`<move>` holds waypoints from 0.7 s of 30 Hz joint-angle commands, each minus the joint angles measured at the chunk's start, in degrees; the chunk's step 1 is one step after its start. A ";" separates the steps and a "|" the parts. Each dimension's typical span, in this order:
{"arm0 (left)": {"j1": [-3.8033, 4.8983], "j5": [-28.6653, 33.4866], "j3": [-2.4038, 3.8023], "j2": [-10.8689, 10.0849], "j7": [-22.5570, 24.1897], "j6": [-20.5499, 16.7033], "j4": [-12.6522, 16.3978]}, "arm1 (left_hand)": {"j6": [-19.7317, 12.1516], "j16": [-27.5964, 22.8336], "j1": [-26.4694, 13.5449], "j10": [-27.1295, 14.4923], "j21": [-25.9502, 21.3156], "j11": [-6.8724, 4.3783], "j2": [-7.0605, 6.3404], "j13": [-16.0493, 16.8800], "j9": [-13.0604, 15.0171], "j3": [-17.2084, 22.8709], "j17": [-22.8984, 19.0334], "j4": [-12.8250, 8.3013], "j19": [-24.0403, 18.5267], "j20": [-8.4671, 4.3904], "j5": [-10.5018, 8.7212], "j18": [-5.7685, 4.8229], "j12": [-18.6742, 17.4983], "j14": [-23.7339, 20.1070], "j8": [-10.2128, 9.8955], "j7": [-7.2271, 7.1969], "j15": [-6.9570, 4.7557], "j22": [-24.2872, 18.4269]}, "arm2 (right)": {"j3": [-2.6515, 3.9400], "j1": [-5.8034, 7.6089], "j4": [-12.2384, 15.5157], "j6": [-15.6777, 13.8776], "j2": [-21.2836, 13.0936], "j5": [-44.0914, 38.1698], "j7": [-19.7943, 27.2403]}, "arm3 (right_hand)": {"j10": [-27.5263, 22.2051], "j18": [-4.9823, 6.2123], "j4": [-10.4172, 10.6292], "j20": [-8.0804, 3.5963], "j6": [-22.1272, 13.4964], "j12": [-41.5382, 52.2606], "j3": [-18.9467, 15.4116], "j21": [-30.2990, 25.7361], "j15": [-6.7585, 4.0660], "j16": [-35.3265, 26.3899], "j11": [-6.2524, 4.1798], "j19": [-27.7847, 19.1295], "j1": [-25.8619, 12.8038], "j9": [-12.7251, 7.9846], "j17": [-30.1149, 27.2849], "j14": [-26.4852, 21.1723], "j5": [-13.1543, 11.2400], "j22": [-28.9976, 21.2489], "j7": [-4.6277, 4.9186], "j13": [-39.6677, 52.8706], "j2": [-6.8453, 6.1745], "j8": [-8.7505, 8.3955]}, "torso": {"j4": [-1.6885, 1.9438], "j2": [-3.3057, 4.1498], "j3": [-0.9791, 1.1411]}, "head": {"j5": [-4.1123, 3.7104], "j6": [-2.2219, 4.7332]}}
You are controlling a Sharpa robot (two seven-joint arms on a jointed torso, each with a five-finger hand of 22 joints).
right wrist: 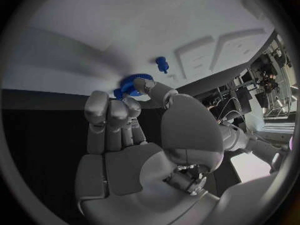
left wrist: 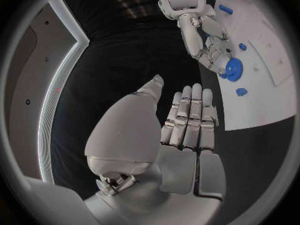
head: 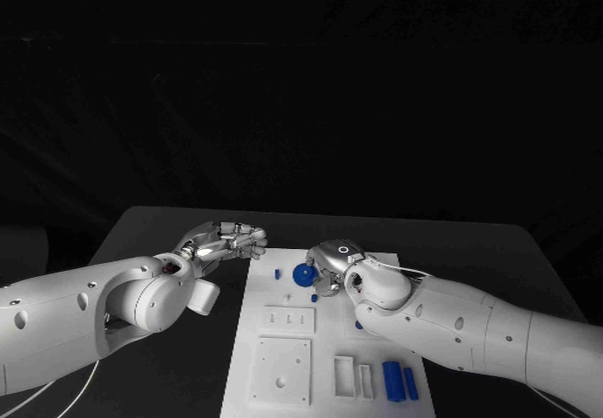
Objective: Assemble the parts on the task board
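The white task board (head: pixel 252 383) lies in the middle of the black table. My right hand (head: pixel 335 264) is over the board's far end and pinches a blue gear (head: pixel 304 275) between thumb and fingers. The gear (right wrist: pixel 128 85) sits right at the board's surface (right wrist: pixel 156 20); whether it is seated I cannot tell. The left wrist view shows the same right hand (left wrist: pixel 209 47) with the gear (left wrist: pixel 234 69). My left hand (head: pixel 224 241) hovers over the table just left of the board's far corner; its fingers (left wrist: pixel 190 115) lie straight and together, holding nothing.
Small blue pegs stand near the gear (head: pixel 278 274) (head: pixel 315 298). Two blue cylinders (head: pixel 401 381) lie at the board's near right. Raised white blocks (head: pixel 281 370) (head: pixel 289 320) and slotted pieces (head: pixel 344 376) take up the board's near half. Black table (head: pixel 164 226) surrounds the board.
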 commanded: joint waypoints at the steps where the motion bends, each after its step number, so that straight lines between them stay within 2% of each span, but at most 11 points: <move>1: 0.07 -0.20 0.04 0.10 0.35 0.63 0.08 | 0.28 -0.31 0.45 0.46 -0.31 0.04 0.01 -0.07 -0.10 -0.19 0.06 0.11 0.00 0.29 -0.26 0.65 -0.20 0.38 -0.31 -0.02 -0.07 0.10 | -0.19 -0.28 0.04 2.46 -0.39 2.68 0.85 | -0.15 4.90 -0.20 -0.13 -0.21 0.28 -0.14 0.35 0.06 -0.38 -0.12 -0.17 -0.87 0.10 0.14 0.06 0.81 0.76 0.24 -0.05 0.09 -0.10 | -0.03 0.00 0.04 | 0.04 -0.03; 4: 0.07 -0.20 0.04 0.03 0.33 0.58 0.06 | 0.27 -0.32 0.47 0.45 -0.31 0.04 0.00 -0.07 -0.10 -0.20 0.07 0.12 0.00 0.29 -0.26 0.65 -0.21 0.38 -0.32 -0.01 -0.07 0.10 | -0.18 -0.27 0.24 1.99 -0.92 2.85 0.97 | -0.17 4.90 -0.32 -0.19 -0.28 0.35 -0.11 0.34 0.14 -0.44 -0.04 -0.13 -1.13 0.17 0.27 0.09 2.26 0.73 0.33 -0.06 0.25 -0.02 | 0.00 -0.01 0.04 | 0.01 -0.06; 8: 0.07 -0.21 0.04 -0.10 0.35 0.58 0.03 | 0.27 -0.33 0.49 0.45 -0.32 0.04 0.00 -0.07 -0.11 -0.21 0.07 0.14 0.01 0.29 -0.25 0.65 -0.21 0.38 -0.33 -0.01 -0.07 0.10 | -0.13 -0.26 1.26 -0.14 -1.93 3.10 1.48 | -0.22 4.90 -0.41 -0.22 -0.26 0.34 -0.16 0.35 0.17 -0.46 0.00 -0.11 -1.26 0.22 0.34 0.10 2.60 0.72 0.37 -0.10 0.23 0.03 | -0.05 -0.01 0.07 | 0.08 0.07; 10: 0.07 -0.21 0.04 -0.10 0.34 0.59 -0.03 | 0.27 -0.33 0.50 0.44 -0.32 0.04 0.00 -0.07 -0.11 -0.22 0.08 0.15 0.01 0.29 -0.26 0.65 -0.22 0.38 -0.33 0.00 -0.07 0.11 | 0.08 -0.23 2.14 -2.60 -2.97 4.70 3.00 | -0.17 4.90 -0.42 -0.25 -0.15 0.41 -0.26 0.35 0.20 -0.47 0.03 -0.07 -1.38 0.27 0.38 0.11 2.51 0.71 0.41 -0.06 0.05 0.12 | -0.12 -0.02 0.10 | 0.05 0.08; 13: 0.07 -0.21 0.04 -0.27 0.36 0.56 -0.15 | 0.27 -0.34 0.52 0.44 -0.32 0.05 -0.01 -0.08 -0.12 -0.24 0.08 0.17 0.01 0.29 -0.26 0.65 -0.22 0.38 -0.33 0.00 -0.07 0.11 | 0.48 -0.07 2.75 -7.44 -4.25 9.62 7.68 | -0.13 4.90 -0.45 -0.31 0.10 0.48 -0.32 0.34 0.25 -0.49 0.11 -0.02 -1.45 0.35 0.45 0.13 2.23 0.69 0.49 -0.04 -0.17 0.30 | -0.11 -0.04 0.10 | 0.04 0.14; 16: 0.07 -0.21 0.05 -0.35 0.45 0.54 -0.40 | 0.27 -0.35 0.53 0.44 -0.32 0.05 -0.01 -0.08 -0.12 -0.25 0.09 0.18 0.01 0.29 -0.26 0.65 -0.23 0.38 -0.34 0.00 -0.07 0.11 | 1.33 0.02 3.28 -10.79 -5.80 15.42 13.40 | -0.30 4.90 -0.37 -0.45 0.26 0.40 -0.52 0.31 0.34 -0.55 0.18 0.05 -1.59 0.45 0.57 0.13 0.84 0.64 0.57 -0.17 -0.39 0.45 | -0.21 -0.09 0.17 | -0.03 0.32; 18: 0.07 -0.21 0.05 -0.35 0.51 0.58 -0.59 | 0.27 -0.36 0.54 0.43 -0.33 0.05 -0.02 -0.08 -0.12 -0.26 0.09 0.19 0.01 0.29 -0.26 0.65 -0.23 0.38 -0.34 0.00 -0.07 0.11 | 2.14 0.02 3.46 -11.06 -6.78 17.98 15.83 | -0.54 4.90 -0.49 -0.60 -0.02 0.35 -1.33 0.29 0.36 -0.61 0.22 0.06 -1.89 0.46 0.67 0.12 -1.17 0.63 0.60 -0.25 -0.24 0.38 | -0.23 -0.12 0.23 | 0.01 0.44; 21: 0.07 -0.21 0.04 -0.46 0.57 0.65 -0.74 | 0.28 -0.37 0.56 0.43 -0.33 0.05 -0.03 -0.08 -0.12 -0.27 0.09 0.20 0.01 0.29 -0.25 0.66 -0.23 0.38 -0.34 0.00 -0.07 0.11 | 3.21 0.07 4.30 -9.43 -9.40 22.35 18.11 | -0.77 4.90 -0.88 -0.76 0.20 0.33 -2.38 0.24 0.47 -0.72 0.34 -0.06 -2.19 0.61 0.76 0.06 -2.08 0.65 0.75 -0.27 -0.06 0.60 | -0.18 -0.13 0.31 | -0.09 0.60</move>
